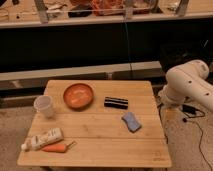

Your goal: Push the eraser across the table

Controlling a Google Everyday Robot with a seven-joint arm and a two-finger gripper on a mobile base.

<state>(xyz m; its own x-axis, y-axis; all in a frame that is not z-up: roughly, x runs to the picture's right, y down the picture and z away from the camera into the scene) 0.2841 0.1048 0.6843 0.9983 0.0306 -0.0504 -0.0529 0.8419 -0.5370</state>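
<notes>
The eraser, a small black block with pale stripes, lies flat on the bamboo-coloured table, right of centre towards the back. It sits just right of the orange bowl. The robot's white arm hangs beside the table's right edge, well to the right of the eraser and apart from it. Only the arm's bulky white links show; the gripper itself is out of view, so nothing is touching the eraser.
A blue-grey sponge pad lies in front of and right of the eraser. A white cup stands at the left. A white tube and a carrot lie at front left. Dark shelving stands behind the table.
</notes>
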